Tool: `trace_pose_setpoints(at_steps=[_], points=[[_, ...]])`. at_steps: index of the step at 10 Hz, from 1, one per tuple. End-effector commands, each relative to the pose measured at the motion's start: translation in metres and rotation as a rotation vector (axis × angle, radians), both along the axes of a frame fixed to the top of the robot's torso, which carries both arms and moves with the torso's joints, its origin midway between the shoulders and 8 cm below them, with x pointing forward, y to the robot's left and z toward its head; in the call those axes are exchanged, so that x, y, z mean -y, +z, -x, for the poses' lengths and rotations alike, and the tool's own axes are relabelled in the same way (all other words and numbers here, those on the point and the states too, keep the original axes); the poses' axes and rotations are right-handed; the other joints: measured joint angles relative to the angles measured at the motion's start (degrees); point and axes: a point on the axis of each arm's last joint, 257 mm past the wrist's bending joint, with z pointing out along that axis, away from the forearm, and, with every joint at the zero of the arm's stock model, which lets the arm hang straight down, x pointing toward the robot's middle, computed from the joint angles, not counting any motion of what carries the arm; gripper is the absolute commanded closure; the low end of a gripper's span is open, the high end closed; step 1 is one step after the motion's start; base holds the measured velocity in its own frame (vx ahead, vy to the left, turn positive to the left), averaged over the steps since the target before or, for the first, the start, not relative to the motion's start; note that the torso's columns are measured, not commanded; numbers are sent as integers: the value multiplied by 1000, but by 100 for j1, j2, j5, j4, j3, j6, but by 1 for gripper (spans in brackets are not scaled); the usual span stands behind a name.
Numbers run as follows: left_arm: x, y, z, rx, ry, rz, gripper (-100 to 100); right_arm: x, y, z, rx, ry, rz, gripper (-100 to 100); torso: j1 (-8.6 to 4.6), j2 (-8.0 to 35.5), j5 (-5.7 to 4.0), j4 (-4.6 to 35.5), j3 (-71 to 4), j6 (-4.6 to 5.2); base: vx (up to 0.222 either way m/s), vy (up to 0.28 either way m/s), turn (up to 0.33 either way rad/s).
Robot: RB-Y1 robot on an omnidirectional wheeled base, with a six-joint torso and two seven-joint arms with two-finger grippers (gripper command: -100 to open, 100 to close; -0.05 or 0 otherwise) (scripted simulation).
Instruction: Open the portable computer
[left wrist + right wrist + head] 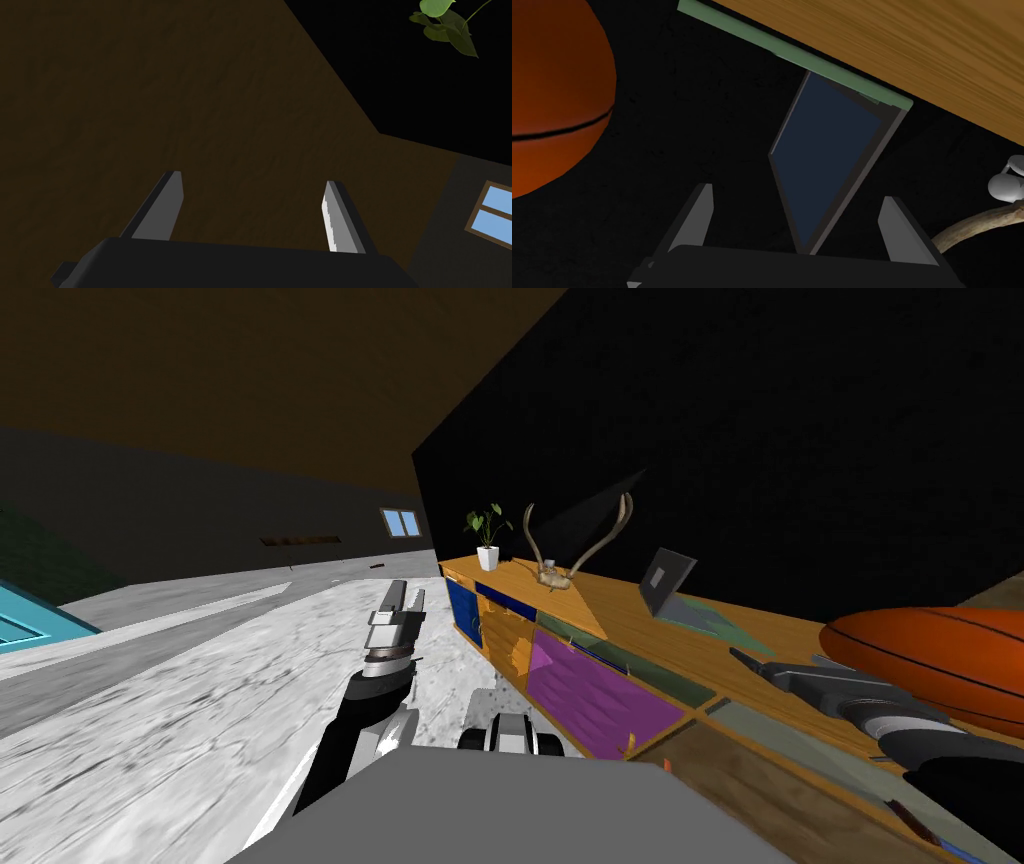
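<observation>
One thin, flat, rectangular laptop [827,160]

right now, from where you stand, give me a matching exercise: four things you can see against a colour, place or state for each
Things:
1. laptop
2. basketball
3. potted plant
4. left gripper

Descriptions:
A. orange, at the near end of the cabinet top
B. lid raised
C. white pot, at the far end of the cabinet top
D. open, over the grey floor

Pairs: 1-B, 2-A, 3-C, 4-D
</observation>
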Motion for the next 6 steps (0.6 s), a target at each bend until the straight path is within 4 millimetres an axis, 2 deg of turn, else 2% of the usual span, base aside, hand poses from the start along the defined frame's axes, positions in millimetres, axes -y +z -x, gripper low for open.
trace_pose_setpoints(at_steps=[1, 4, 6], points=[[0, 0, 0, 0, 0, 0, 0, 35, 8, 12, -35, -66, 78, -100, -24, 19, -7, 5, 11, 2, 91, 87, 104], [0, 0, 0, 0, 0, 0, 0, 80, 30, 32, -88, -167, 206, -100, 1, 15, 1, 5, 10, 0, 124, 137, 168], [0, 0, 0, 0, 0, 0, 0, 103, 46, 44, -115, -222, 281, -100, -5, 13, -1, 4, 8, -2, 136, 132, 169]])
